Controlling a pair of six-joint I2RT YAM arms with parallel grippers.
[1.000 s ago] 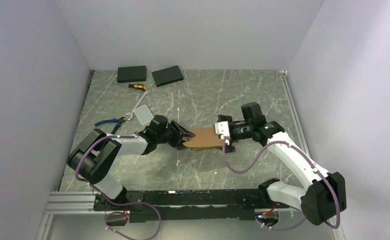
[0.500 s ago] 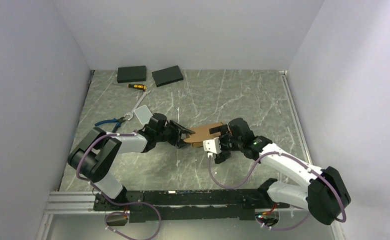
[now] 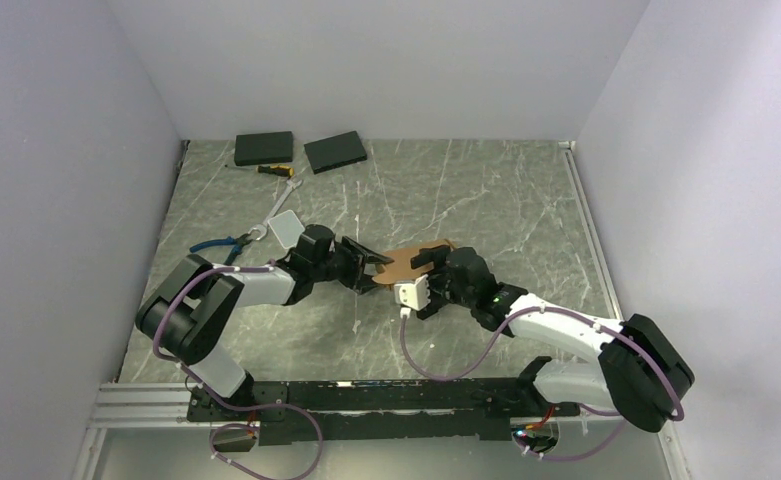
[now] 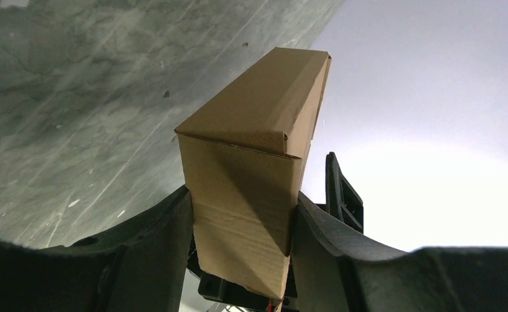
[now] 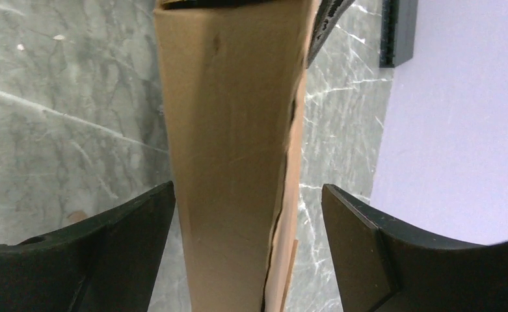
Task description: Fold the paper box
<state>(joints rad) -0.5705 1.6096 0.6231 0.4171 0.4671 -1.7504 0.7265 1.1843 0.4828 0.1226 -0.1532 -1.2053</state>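
The grey marbled table (image 3: 506,200) is boxed in by pale walls. Two black slabs (image 3: 264,148) lie at its far edge and pliers (image 3: 221,243) off to the left, all well apart from the work.

The box (image 3: 403,264) is mid-table between your two arms, and it looks to be held up off the surface. It is a narrow brown carton, mostly closed. Your left gripper (image 4: 241,198) is clamped on one end, with a finger pressed flat against each side.

Your right arm is what has changed. A second ago it reached in from the right and sat at the box's far end. It has since swung round to the near side, and the box has barely shifted. The right gripper (image 5: 248,192) now straddles the long body, spread wide and holding nothing. One finger is right against the cardboard. The other stands clear, with table showing in the gap. The jaws have begun to narrow a little.

I read this as a regrasp, not a fold already made. In the right wrist view a seam along the box's side gapes slightly. Closing here would probably press that wall in, so the box looks close to finished but not yet squared up. Keep the left hold firm, or the squeeze may twist the box out of line.
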